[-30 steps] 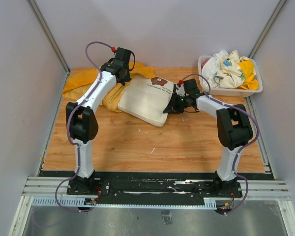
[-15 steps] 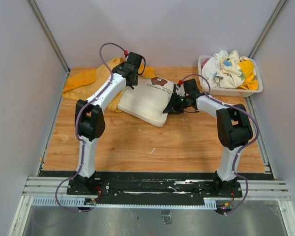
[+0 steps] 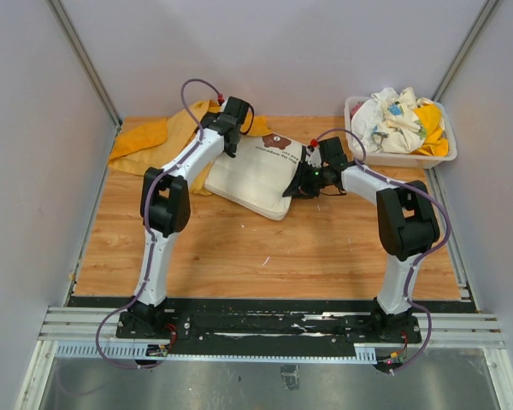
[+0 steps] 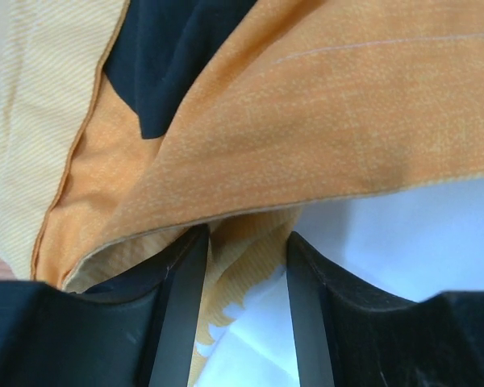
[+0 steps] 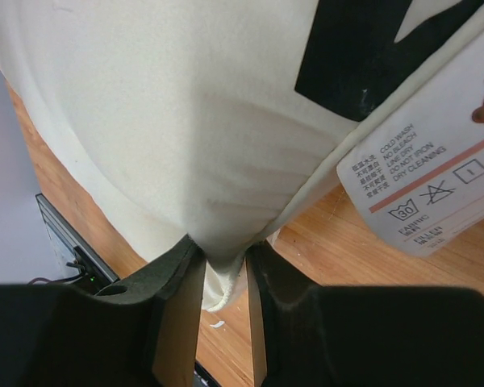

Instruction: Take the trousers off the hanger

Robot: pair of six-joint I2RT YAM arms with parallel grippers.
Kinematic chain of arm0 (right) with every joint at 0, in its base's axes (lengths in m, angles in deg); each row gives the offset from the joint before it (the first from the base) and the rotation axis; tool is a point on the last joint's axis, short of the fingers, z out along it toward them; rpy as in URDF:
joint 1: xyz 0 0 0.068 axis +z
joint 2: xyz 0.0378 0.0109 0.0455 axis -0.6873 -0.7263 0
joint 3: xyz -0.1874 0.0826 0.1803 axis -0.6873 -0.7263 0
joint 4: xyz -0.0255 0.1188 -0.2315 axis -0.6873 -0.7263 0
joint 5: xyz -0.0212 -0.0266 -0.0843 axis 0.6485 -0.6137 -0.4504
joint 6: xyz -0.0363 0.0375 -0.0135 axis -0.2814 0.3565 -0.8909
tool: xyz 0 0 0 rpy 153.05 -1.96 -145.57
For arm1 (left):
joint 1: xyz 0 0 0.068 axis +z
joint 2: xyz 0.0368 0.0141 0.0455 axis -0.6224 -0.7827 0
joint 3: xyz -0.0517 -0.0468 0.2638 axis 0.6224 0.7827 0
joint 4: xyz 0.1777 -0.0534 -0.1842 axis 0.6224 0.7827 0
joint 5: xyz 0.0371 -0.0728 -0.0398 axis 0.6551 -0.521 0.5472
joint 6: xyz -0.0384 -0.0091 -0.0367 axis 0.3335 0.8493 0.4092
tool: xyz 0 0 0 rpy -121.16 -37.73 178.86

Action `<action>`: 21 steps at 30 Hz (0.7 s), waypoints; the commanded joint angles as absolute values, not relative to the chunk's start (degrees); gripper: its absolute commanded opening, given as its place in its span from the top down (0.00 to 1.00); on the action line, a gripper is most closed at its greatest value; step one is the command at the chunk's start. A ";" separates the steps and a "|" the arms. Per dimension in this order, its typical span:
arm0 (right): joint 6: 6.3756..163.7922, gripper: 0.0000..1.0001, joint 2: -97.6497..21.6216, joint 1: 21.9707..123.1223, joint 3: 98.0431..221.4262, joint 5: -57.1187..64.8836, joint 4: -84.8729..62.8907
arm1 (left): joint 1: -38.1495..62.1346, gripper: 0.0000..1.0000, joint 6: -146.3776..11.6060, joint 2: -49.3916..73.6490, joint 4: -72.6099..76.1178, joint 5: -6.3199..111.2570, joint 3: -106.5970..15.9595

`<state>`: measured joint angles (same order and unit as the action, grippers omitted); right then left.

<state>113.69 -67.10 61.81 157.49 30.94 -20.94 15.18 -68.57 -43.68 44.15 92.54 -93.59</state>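
Note:
The cream trousers (image 3: 255, 171) lie folded on the wooden table, with a printed care label (image 5: 427, 185) at their right end. My right gripper (image 3: 301, 184) is partly open around a pinch of the cream trousers cloth (image 5: 185, 121) at its lower edge (image 5: 223, 266). A black piece (image 5: 371, 48), perhaps the hanger, shows against the cloth. My left gripper (image 3: 232, 135) is at the trousers' far left corner, jaws apart (image 4: 246, 258), with a fold of yellow striped cloth (image 4: 242, 242) between them. A black piece (image 4: 169, 56) shows under the orange cloth.
A yellow-orange garment (image 3: 145, 141) is spread at the back left, partly under the trousers. A white basket (image 3: 402, 159) heaped with clothes stands at the back right corner. Grey walls close in the table on three sides.
My left arm has swung right and a little nearer, from the yellow garment to the trousers' far left corner. The right gripper and the trousers have not moved.

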 commanded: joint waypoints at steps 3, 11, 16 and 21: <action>112.37 0.73 -66.71 62.76 157.80 30.95 -20.68 | 17.46 0.65 -68.95 -44.75 43.14 99.59 -94.01; 112.72 0.72 -67.58 62.76 158.12 31.11 -20.15 | 17.86 1.00 -67.31 -41.97 44.92 94.89 -93.80; 113.99 0.73 -68.20 62.77 157.30 32.02 -18.23 | 16.89 1.00 -65.04 -39.92 49.93 84.17 -96.52; 118.47 0.99 -70.17 63.13 156.94 35.42 -11.47 | 14.38 1.00 -62.56 -37.80 53.57 75.15 -96.08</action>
